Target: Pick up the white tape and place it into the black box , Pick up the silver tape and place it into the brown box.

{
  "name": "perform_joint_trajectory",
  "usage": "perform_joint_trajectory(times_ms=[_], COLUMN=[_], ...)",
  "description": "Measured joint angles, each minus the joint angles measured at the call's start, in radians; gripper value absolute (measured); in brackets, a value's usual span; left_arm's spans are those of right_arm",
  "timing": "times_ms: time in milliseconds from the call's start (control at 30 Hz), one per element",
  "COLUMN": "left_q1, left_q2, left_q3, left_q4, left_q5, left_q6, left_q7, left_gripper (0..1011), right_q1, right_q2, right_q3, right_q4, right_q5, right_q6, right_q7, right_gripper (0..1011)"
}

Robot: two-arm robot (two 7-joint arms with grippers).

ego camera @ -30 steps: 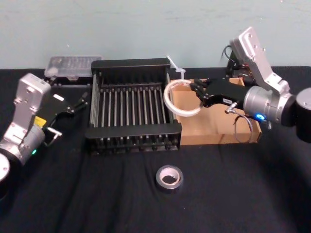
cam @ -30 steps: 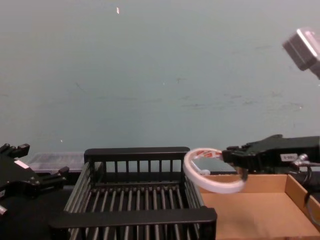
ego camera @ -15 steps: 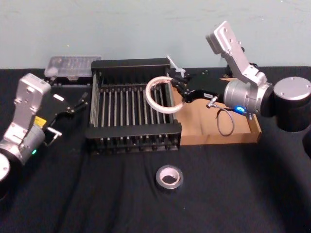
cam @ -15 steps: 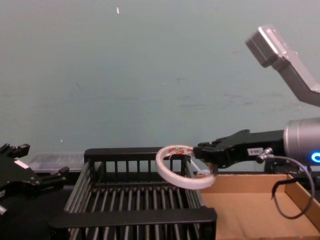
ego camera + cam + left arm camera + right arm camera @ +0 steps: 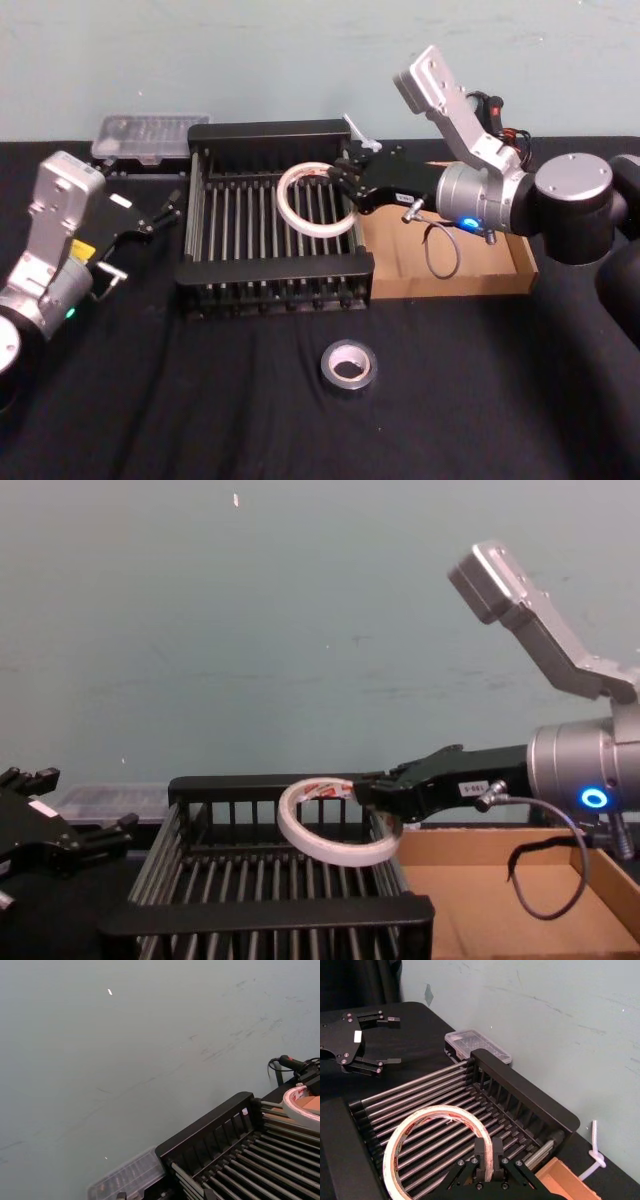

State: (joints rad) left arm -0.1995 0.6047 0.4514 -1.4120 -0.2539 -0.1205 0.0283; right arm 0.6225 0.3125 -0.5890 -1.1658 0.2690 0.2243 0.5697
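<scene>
My right gripper (image 5: 345, 186) is shut on the rim of the white tape (image 5: 299, 226), a thin ring with red print. It holds the ring tilted in the air above the right half of the black box (image 5: 275, 270). The right wrist view shows the white tape (image 5: 436, 1111) over the slatted floor, pinched by the right gripper (image 5: 487, 1154). The silver tape (image 5: 348, 366) lies flat on the black cloth in front of the black box. The brown box (image 5: 452, 284) stands against the black box's right side. My left gripper (image 5: 163, 211) rests open to the left of the black box.
A clear plastic case (image 5: 150, 136) lies behind the black box's left corner. A white cord (image 5: 362, 136) sticks up behind its right corner. A pale wall closes off the back. Bare black cloth spreads around the silver tape at the front.
My right gripper has carried the white tape leftward, from above the brown box to above the black box. The left arm has not moved.
</scene>
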Motion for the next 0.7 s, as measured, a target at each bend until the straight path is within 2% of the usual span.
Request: perform_joint_trajectory(times_ms=[600,700], left_q1=[0.0,0.0], left_q2=[0.0,0.0], left_q3=[0.0,0.0], left_q4=[0.0,0.0], left_q5=[0.0,0.0], left_q6=[0.0,0.0], left_q7=[0.0,0.0], left_gripper=[1001,1001], right_q1=[0.003,0.002], right_q2=[-0.003,-0.002], right_q3=[0.0,0.0], right_q4=[0.004,0.003], right_q5=[0.0,0.0], right_q6=[-0.003,-0.002], right_q7=[0.001,0.001], right_gripper=[98,146])
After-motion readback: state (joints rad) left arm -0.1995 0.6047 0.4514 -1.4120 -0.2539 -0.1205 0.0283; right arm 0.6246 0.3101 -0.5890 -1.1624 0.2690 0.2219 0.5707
